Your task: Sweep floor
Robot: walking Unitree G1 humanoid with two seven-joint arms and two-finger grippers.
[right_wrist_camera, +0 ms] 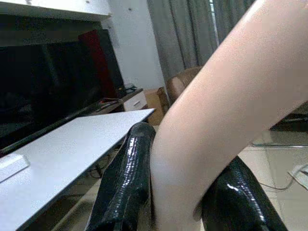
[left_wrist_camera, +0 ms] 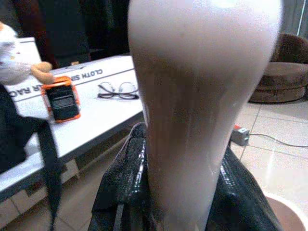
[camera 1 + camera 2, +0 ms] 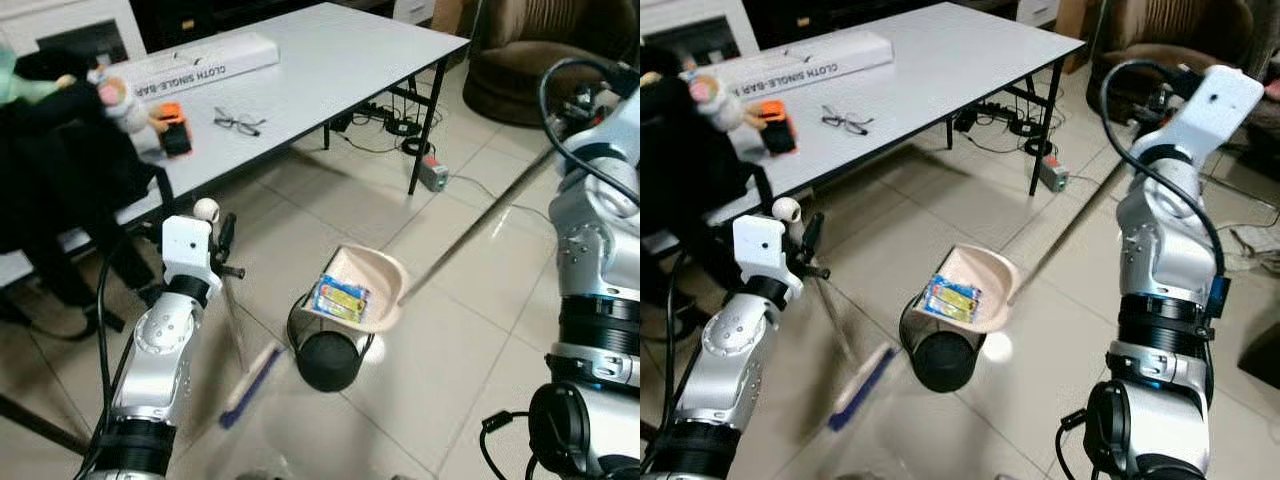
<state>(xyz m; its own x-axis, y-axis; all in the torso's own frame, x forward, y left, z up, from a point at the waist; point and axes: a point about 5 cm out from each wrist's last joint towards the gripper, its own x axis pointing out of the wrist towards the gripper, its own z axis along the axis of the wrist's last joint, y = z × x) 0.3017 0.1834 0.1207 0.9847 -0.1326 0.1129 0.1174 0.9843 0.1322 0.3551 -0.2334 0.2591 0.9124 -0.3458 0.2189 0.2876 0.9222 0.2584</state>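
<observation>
My left gripper (image 3: 226, 250) is shut on the pale broom handle (image 2: 202, 96), with black fingers (image 2: 126, 173) on either side of it. The broom slants down to its blue brush head (image 3: 250, 385) on the tiled floor, blurred. My right gripper (image 3: 1164, 98), raised at the right, is shut on the dustpan's long handle (image 1: 216, 120). The cream dustpan (image 3: 372, 288) hangs tilted over a round black bin (image 3: 328, 358). A colourful packet (image 3: 340, 299) lies in the pan at its lower lip, above the bin's mouth.
A white table (image 3: 340, 60) stands behind, bearing glasses (image 3: 238, 123), an orange device (image 3: 175, 130) and a long box (image 3: 200, 62). A plush toy sits on dark fabric at the left. Cables and a power strip (image 3: 433, 172) lie by the table leg. A brown armchair (image 3: 520, 60) stands far right.
</observation>
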